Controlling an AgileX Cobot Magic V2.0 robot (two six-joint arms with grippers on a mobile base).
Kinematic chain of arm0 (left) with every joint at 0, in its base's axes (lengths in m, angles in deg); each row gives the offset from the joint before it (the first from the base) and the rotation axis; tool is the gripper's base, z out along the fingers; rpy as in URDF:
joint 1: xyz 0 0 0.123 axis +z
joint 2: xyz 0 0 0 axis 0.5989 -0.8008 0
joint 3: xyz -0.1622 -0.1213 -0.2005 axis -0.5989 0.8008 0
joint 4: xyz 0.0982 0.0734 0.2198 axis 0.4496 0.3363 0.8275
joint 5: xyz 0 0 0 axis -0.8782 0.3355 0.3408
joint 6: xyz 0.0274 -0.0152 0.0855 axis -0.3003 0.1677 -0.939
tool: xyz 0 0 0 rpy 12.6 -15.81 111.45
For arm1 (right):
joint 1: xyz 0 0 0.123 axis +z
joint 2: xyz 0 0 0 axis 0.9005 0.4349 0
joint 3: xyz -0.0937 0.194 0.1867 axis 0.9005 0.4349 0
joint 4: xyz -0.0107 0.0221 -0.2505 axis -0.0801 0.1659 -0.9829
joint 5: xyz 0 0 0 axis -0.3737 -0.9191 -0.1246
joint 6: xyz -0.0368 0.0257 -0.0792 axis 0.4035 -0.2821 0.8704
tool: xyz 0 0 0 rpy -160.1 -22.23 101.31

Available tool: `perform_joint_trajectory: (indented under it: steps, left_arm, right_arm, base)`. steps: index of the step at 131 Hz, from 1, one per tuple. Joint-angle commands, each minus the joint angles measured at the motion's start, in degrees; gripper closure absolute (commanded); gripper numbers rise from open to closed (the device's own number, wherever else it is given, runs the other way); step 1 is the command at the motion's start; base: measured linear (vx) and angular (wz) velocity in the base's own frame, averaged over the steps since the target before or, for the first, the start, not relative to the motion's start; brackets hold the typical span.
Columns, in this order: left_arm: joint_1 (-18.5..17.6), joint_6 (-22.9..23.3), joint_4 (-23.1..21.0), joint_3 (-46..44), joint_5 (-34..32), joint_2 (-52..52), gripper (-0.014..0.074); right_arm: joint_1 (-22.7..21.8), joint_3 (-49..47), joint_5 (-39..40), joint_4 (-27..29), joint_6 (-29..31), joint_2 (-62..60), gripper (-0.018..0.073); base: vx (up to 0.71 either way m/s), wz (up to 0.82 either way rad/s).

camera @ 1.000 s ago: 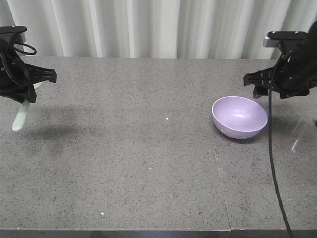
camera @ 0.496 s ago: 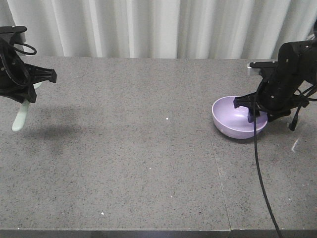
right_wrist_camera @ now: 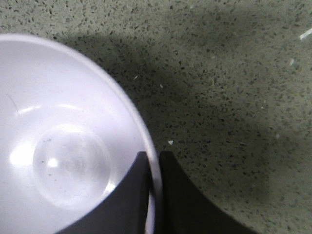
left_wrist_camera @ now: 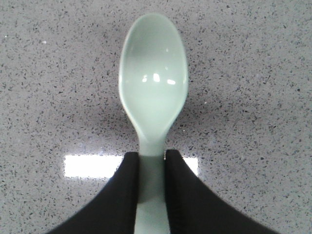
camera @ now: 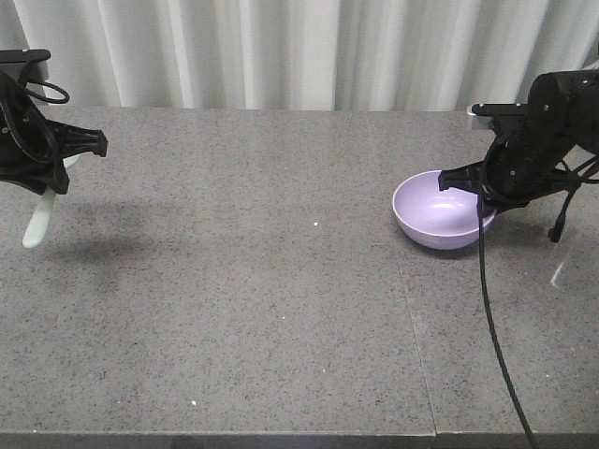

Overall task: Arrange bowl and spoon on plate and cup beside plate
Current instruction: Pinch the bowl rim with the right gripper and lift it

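A: L gripper (left_wrist_camera: 152,163), what's it doing?
B: Clamped on the spoon (left_wrist_camera: 153,92) handle, one finger each side. Scoop sticks out past the tips, hollow side facing the wrist cam.
A: And from the front?
B: Spoon hangs below the gripper, handle end lowest, well above the table (camera: 234,281).
A: R gripper (right_wrist_camera: 153,165)?
B: Pinching the bowl (right_wrist_camera: 63,136) rim. One finger's inside the wall, the other outside, w/ the rim btwn them. Rest of the bowl lies off the tips toward the L arm's side, mouth up.
A: Bowl off the table?
B: Can't tell. It looks a bit tilted, gripped edge higher.
A: The two grippers?
B: Well apart, at opposite ends of the table.
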Motion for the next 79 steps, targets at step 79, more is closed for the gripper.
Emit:
perform_joint_trajectory:
  steps: [79]
  left_arm:
    - [-0.40, -0.02, -0.34, -1.52, -1.36, 2.88, 0.0604]
  right_arm:
    - [-0.07, -1.30, -0.73, 7.81, 6.83, -19.78, 0.0564]
  base:
    - [0.00, 0.00]
